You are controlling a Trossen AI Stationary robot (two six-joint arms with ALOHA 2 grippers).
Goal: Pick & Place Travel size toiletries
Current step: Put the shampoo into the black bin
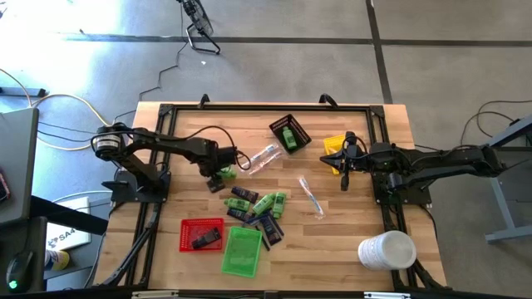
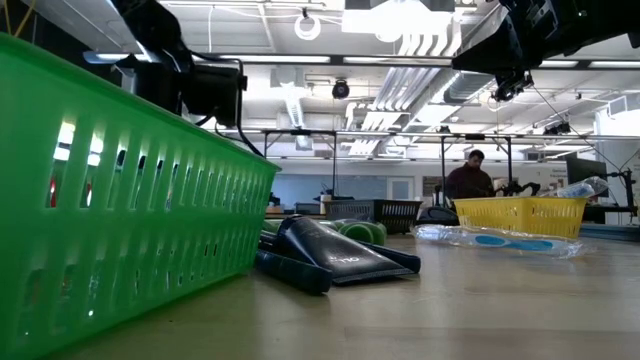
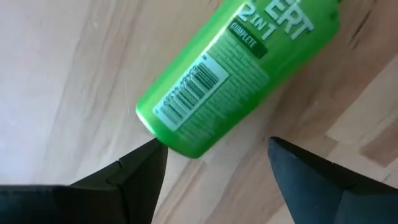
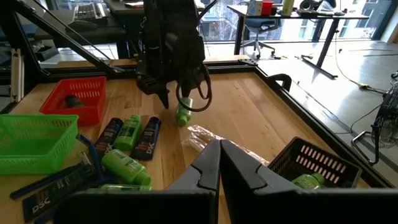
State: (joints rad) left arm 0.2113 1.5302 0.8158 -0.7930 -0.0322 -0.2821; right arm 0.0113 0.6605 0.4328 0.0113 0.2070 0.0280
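On the wooden table (image 1: 349, 241), the left gripper (image 1: 218, 173) hovers with jaws spread over a green bottle (image 3: 236, 68) lying flat, apart from the toiletry pile (image 1: 256, 208). It looks like a pick: descend, straddle, close. The right gripper (image 1: 345, 170) waits, fingers pressed together, near the yellow tray (image 1: 333, 146).

The wooden table (image 1: 349, 249) bears a red tray (image 1: 202, 234) and a green tray (image 1: 242, 252) side by side at its near edge, a black tray (image 1: 290, 133) and a yellow tray (image 1: 335, 149) farther back, and a white cylinder (image 1: 387, 250) standing at the near right corner.
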